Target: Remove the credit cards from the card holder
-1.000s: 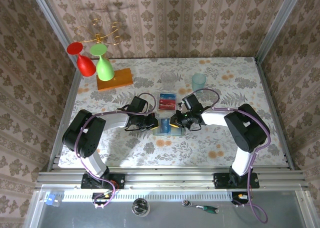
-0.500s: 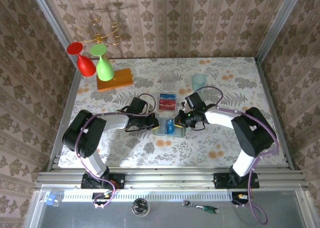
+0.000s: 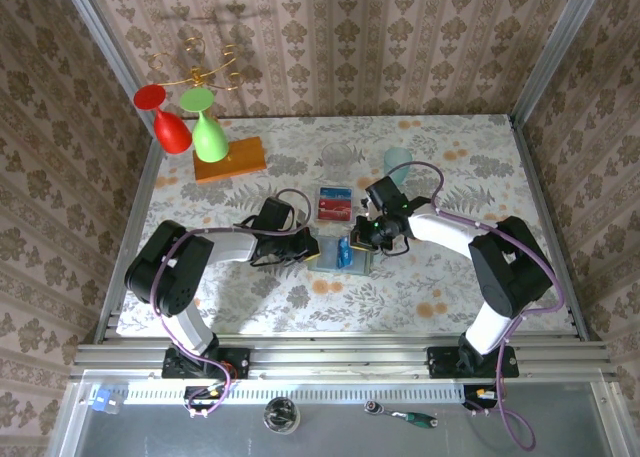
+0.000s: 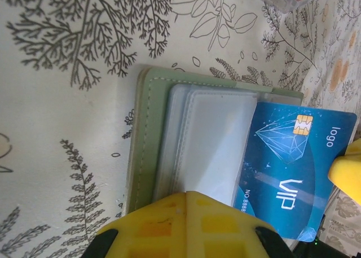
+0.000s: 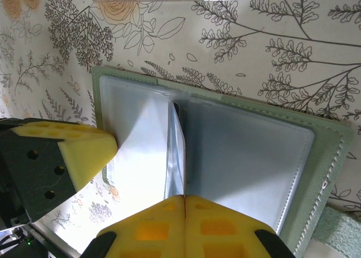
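Pale green card holder (image 4: 148,151) open flat, blue card (image 4: 293,167) protruding

Table (image 3: 450,177) covered by a pale cloth with a floral print. Far left: orange wooden block (image 3: 240,160), with a green goblet (image 3: 205,127) at its left end and a red goblet (image 3: 165,117) just left of that; gold wire rack (image 3: 205,67) behind them. Far centre: clear glass (image 3: 336,159); to its right, teal translucent cup (image 3: 398,160). Near tray, below the table edge: ratchet tool (image 3: 400,414) and metal cylinder (image 3: 282,414).
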